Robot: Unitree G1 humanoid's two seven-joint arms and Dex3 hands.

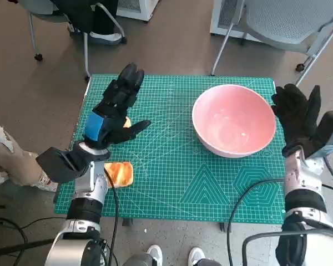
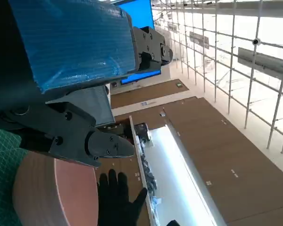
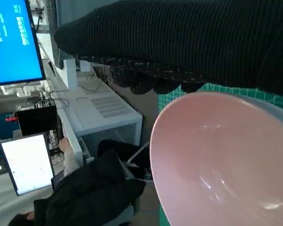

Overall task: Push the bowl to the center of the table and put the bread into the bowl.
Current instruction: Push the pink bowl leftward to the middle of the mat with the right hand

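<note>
Bowl (image 1: 234, 119), pink, glossy and empty, sits at the mat's (image 1: 177, 183) two o'clock, right hand (image 1: 297, 117) released just beside its rim. A hard shove could tip or overshoot it. Bread (image 1: 120, 173), toasted orange, lies at eight o'clock under the released left hand (image 1: 115, 113).

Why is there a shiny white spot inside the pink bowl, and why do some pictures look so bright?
In the head view, room lights glint off the glossy pink bowl, making small white spots; the right wrist view shows the same glints inside it. In the left wrist view, the bright windows wash out to near white, while the left robot hand looks dark against them.
</note>
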